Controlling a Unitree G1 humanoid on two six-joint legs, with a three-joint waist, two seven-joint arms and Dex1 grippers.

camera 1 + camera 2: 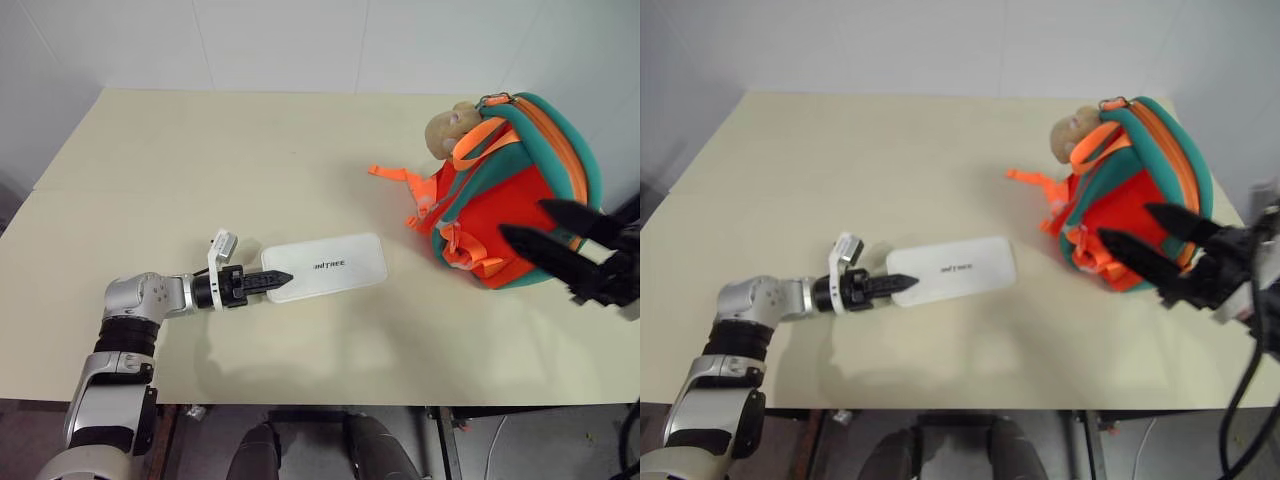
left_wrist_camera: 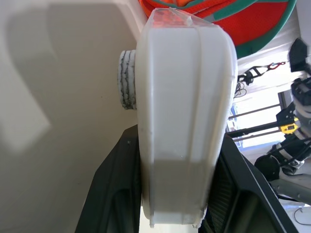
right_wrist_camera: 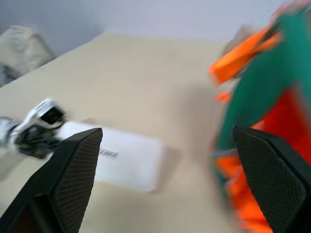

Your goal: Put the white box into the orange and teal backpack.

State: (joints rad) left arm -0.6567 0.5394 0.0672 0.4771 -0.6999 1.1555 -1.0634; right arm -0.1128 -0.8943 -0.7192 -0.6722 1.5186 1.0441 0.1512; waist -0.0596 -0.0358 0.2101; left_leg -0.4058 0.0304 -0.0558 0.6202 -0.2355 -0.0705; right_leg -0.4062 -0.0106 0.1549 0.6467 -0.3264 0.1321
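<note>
White box (image 1: 327, 266) above mid-table, end pinched by left claw (image 1: 276, 279); right claw (image 1: 555, 232) spread before backpack (image 1: 510, 195).

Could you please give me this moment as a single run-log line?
left gripper: shut on white box, box held up off table | right gripper: open, empty, in front of orange and teal backpack | box not yet in backpack

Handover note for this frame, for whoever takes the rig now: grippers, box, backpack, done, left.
Left gripper: jaws shut on the near end of the white box, which is held up off the table.
Right gripper: jaws wide open, empty, raised in front of the orange and teal backpack.
Backpack: standing on the table's right side, apart from the box.
Done: box gripped.
Left: get the backpack open, put the box inside.
</note>
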